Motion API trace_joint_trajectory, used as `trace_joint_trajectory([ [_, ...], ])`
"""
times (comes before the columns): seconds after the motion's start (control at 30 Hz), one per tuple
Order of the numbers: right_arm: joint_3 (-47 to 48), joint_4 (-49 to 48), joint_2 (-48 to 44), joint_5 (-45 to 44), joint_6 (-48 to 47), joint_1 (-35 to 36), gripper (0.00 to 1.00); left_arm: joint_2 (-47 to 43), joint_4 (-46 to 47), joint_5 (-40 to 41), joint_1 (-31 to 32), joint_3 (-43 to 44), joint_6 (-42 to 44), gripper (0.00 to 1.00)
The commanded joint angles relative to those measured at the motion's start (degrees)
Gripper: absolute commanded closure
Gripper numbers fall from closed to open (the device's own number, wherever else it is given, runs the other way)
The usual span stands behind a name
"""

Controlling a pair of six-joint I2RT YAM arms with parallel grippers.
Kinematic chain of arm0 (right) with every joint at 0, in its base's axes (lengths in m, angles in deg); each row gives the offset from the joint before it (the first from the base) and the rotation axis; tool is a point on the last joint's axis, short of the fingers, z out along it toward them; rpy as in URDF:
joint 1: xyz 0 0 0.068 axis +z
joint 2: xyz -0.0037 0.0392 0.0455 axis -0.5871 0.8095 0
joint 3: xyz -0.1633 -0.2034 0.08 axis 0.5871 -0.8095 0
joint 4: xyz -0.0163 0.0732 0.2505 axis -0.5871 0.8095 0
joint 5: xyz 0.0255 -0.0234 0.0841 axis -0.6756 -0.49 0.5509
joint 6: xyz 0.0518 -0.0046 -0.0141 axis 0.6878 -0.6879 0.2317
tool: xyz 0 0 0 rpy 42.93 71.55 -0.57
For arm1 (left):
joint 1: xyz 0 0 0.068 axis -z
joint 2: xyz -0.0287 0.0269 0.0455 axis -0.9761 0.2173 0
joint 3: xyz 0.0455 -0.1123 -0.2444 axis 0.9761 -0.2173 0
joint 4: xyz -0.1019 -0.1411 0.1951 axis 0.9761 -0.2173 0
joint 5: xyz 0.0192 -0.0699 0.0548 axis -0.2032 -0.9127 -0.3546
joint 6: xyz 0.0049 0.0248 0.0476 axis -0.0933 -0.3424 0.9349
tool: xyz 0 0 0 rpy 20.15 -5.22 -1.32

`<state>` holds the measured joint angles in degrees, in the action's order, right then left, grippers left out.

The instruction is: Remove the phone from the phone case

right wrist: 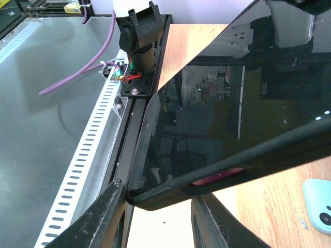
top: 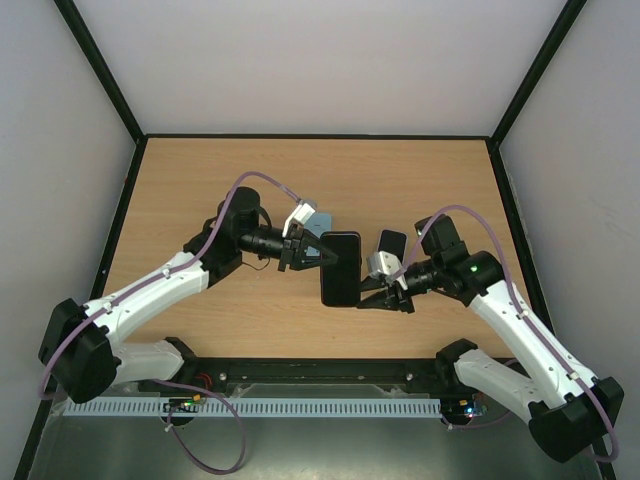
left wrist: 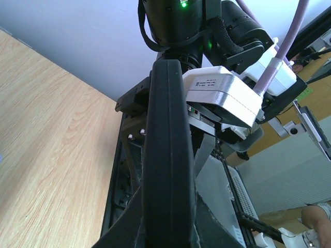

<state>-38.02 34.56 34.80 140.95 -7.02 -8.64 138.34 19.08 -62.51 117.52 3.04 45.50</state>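
Observation:
The phone (top: pixel 340 268), glossy black screen (right wrist: pixel 232 103) up, sits in a black phone case (right wrist: pixel 170 195) and is held above the table. My left gripper (top: pixel 322 256) is shut on its left long edge; in the left wrist view the case's thick edge (left wrist: pixel 168 155) runs up between the jaws (left wrist: pixel 168 230). My right gripper (top: pixel 368 298) is at the near right corner. Its fingers stand apart and straddle that corner (right wrist: pixel 158 194); one fingertip (right wrist: pixel 115 190) touches the case rim, the other finger (right wrist: pixel 217 222) lies beneath. A pink side button (right wrist: pixel 217 178) shows.
A light-blue object (right wrist: pixel 318 206) (top: pixel 322 218) lies on the wooden table (top: pixel 230 180), seen near my left wrist. A small black rectangle (top: pixel 392 243) sits beside the right wrist. The black mounting rail (top: pixel 320 375) and slotted strip (right wrist: pixel 83 170) run along the near edge.

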Motion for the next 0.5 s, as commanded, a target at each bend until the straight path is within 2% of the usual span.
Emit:
trace_joint_trajectory([
  [0.0, -0.5, -3.4, 0.4, -8.4, -2.3, -0.6, 0.69, -3.4, 3.5, -12.0, 2.4, 4.0, -4.4, 0.97],
  [0.17, 1.6, 2.2, 0.0, -9.1, -8.6, -0.6, 0.63, -2.8, -0.4, -12.8, 1.9, 5.2, -1.9, 0.98],
  [0.27, 2.0, -1.0, -1.1, -12.0, -4.8, -0.6, 0.64, -2.6, -1.5, -13.0, 1.8, 5.4, -1.0, 0.98],
  [0.4, 2.2, -1.8, -1.9, -15.3, -6.1, -0.6, 0.61, -2.9, -1.4, -13.2, 1.8, 5.5, -1.2, 0.97],
  [0.47, 2.5, -3.3, -2.1, -17.0, -3.8, -0.5, 0.61, -2.6, -1.3, -13.2, 1.8, 5.8, -1.7, 0.97],
])
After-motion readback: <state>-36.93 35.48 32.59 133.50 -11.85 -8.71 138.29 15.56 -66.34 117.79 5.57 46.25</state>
